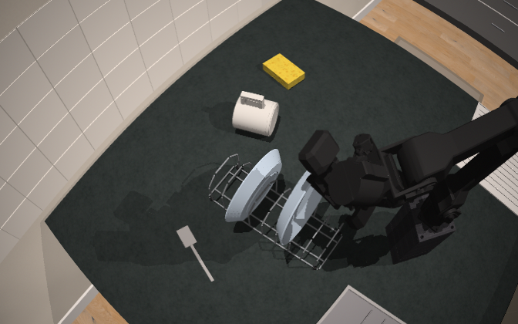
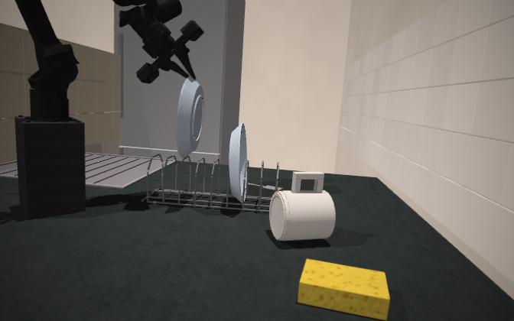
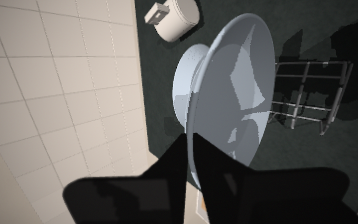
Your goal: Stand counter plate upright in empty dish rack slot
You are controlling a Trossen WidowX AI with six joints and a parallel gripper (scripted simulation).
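My gripper (image 2: 190, 73) is shut on the top rim of a pale blue plate (image 2: 190, 116) and holds it upright in the air, its lower edge level with the tops of the wire dish rack's (image 2: 212, 186) hoops. In the overhead view the held plate (image 1: 297, 208) hangs over the rack (image 1: 275, 217) toward its end nearest the arm. The other plate (image 2: 238, 162) (image 1: 253, 185) stands tilted in a slot farther along the rack. In the wrist view the held plate (image 3: 232, 100) fills the middle, with the other plate (image 3: 186, 85) behind it.
A white mug (image 2: 302, 214) lies on its side near the rack's far end. A yellow sponge (image 2: 344, 288) lies on the counter. A spatula (image 1: 193, 251) lies beside the rack. The arm's base (image 2: 50, 164) stands by the rack's near end. A tiled wall runs along one side.
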